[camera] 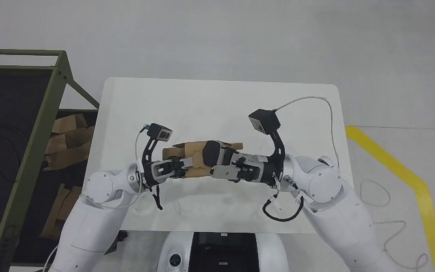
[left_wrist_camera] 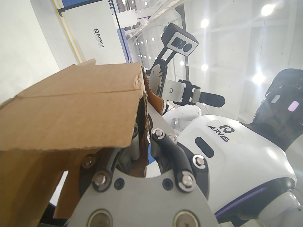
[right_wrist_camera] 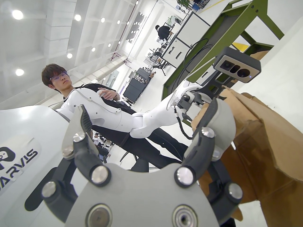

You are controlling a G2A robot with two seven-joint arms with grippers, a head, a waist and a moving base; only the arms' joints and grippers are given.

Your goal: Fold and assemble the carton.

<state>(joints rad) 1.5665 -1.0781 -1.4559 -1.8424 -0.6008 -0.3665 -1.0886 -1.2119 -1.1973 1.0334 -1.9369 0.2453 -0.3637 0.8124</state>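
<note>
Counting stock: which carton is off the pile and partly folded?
The carton over the white table, panels folded up; the other cartons lie flat in the green rack.

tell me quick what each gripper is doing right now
left gripper: shut on the carton edge.
right gripper: open, against the carton.

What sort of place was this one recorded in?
Likely an industrial hall or factory test floor: a yellow line marks the pale floor, a green rack of cardboard stands beside the table with the carton, and rows of lights sit in a high ceiling.
</note>
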